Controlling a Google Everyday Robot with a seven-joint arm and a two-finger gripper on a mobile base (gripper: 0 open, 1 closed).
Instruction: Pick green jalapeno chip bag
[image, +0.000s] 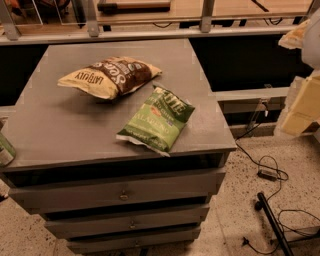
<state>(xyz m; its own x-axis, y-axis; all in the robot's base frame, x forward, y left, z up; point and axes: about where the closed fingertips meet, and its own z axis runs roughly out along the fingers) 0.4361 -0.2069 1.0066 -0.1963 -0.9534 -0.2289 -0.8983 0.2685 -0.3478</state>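
The green jalapeno chip bag (157, 119) lies flat on the grey cabinet top (55, 125), near its front right corner, with one white-edged end close to the front edge. My gripper (301, 102) shows as pale cream shapes at the far right edge of the view. It is off the side of the cabinet, to the right of the bag and well apart from it. It holds nothing that I can see.
A brown-and-cream chip bag (111, 76) lies behind and to the left of the green one. A can (5, 150) stands at the cabinet's front left edge. Drawers (120, 192) are below. Cables (270, 172) lie on the floor to the right. A railing (150, 32) runs behind.
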